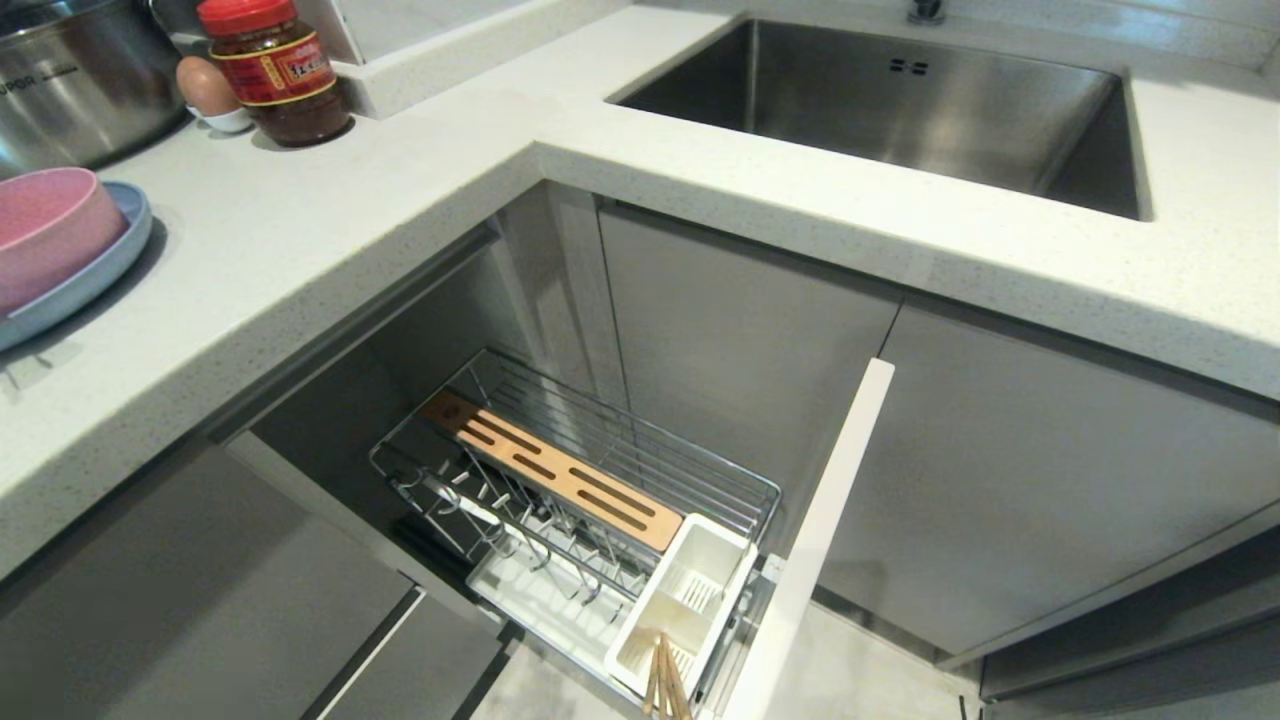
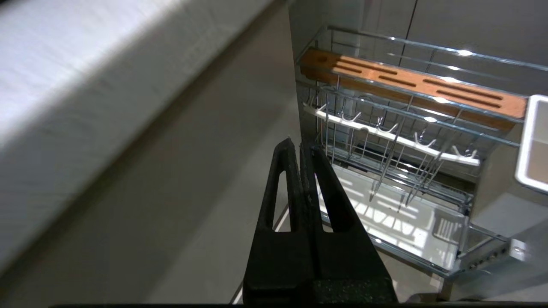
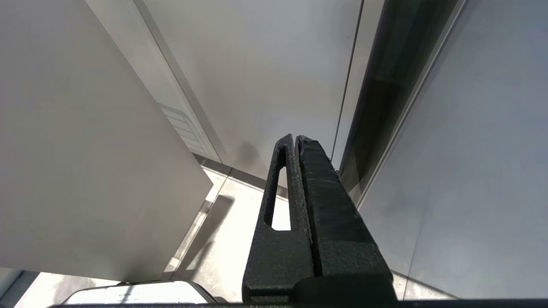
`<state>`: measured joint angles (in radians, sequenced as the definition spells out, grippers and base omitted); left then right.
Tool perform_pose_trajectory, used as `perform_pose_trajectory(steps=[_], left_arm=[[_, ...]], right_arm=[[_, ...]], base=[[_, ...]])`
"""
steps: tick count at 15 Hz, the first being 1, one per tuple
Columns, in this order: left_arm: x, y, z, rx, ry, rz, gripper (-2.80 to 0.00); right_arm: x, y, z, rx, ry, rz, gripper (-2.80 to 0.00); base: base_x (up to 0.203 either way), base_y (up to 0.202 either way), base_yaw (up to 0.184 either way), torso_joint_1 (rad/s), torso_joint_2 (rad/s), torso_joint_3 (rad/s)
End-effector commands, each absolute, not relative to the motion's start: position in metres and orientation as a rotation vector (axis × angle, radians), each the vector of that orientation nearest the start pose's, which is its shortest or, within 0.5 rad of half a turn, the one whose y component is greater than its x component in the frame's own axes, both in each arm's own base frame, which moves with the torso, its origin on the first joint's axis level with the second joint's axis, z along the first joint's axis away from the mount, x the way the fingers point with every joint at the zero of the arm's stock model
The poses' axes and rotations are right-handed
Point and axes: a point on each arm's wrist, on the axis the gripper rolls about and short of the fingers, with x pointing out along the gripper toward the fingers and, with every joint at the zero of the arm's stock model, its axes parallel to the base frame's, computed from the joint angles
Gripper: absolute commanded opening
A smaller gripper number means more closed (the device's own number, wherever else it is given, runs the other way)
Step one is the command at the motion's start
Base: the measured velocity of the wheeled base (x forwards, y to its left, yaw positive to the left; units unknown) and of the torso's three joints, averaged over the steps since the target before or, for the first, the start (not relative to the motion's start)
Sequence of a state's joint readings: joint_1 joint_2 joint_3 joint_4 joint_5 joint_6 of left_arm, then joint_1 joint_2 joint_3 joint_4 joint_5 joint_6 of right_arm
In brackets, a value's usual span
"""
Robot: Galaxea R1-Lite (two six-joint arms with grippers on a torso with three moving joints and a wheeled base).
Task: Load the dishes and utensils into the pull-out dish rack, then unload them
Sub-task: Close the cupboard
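The pull-out dish rack stands drawn out of the lower cabinet, under the corner of the pale speckled countertop. Its narrow white front panel juts forward beside the grey cabinet doors. Inside the chrome wire basket the plate prongs hold nothing, and the slotted wooden strip runs down the middle. The white utensil cup sits at the front end, next to the panel, and the tops of the wooden chopsticks stick up out of it. No fork can be made out.

The pink bowl rests on the light-blue plate on the countertop at the left edge of the head view, well apart from the rack. Behind them stand a steel pot, an egg in a small white holder and a red-lidded jar of dark sauce. The steel sink is set into the counter further right.

Neither arm shows in the head view. The left gripper has its fingers pressed together with nothing between them; it hangs beside the cabinet face, just outside the rack's wire end. The right gripper is likewise closed and empty, low before the cabinet fronts, well above the floor.
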<state>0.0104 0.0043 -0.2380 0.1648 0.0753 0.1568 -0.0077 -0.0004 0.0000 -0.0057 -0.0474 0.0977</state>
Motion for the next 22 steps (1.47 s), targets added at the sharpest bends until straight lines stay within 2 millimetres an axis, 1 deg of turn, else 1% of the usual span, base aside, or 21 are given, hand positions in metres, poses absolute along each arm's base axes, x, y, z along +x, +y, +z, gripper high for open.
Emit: perform_pose_trajectory(steps=[1,2,3,4,5,6,9,18,22], left_arm=[[-0.026,0.001,0.091,0.148,-0.090,0.092,-2.80],[-0.023,0.001,0.083,0.133,-0.071,0.066,-2.80],[-0.022,0.000,0.079,0.116,-0.035,0.012,-2.80],[-0.023,-0.001,0.073,0.110,0.037,-0.010,-2.80],[-0.024,-0.001,0.072,0.111,0.051,-0.018,-2.80],[-0.023,-0.001,0.075,0.109,0.011,-0.016,-2.80],[-0.023,-0.001,0.075,0.068,0.009,-0.011,-2.80],[-0.023,-0.001,0.075,0.075,0.007,-0.020,-2.80],[-0.023,-0.001,0.075,0.075,0.005,-0.028,-2.80]], right_arm=[[-0.023,-0.001,0.076,0.098,-0.013,-0.055,-2.80],[-0.023,-0.001,0.076,0.098,-0.013,-0.055,-2.80],[-0.023,-0.001,0.076,0.098,-0.013,-0.055,-2.80],[-0.023,-0.001,0.076,0.098,-0.013,-0.055,-2.80],[-0.023,-0.001,0.076,0.098,-0.013,-0.055,-2.80],[-0.023,-0.001,0.076,0.098,-0.013,-0.055,-2.80],[-0.023,-0.001,0.076,0.098,-0.013,-0.055,-2.80],[-0.023,-0.001,0.076,0.098,-0.013,-0.055,-2.80],[-0.023,-0.001,0.076,0.098,-0.013,-0.055,-2.80]], base=[[0.000,0.000,0.000,0.000,0.00,0.000],[0.000,0.000,0.000,0.000,0.00,0.000],[0.000,0.000,0.000,0.000,0.00,0.000],[0.000,0.000,0.000,0.000,0.00,0.000],[0.000,0.000,0.000,0.000,0.00,0.000],[0.000,0.000,0.000,0.000,0.00,0.000],[0.000,0.000,0.000,0.000,0.00,0.000],[0.000,0.000,0.000,0.000,0.00,0.000],[0.000,0.000,0.000,0.002,0.00,0.147]])
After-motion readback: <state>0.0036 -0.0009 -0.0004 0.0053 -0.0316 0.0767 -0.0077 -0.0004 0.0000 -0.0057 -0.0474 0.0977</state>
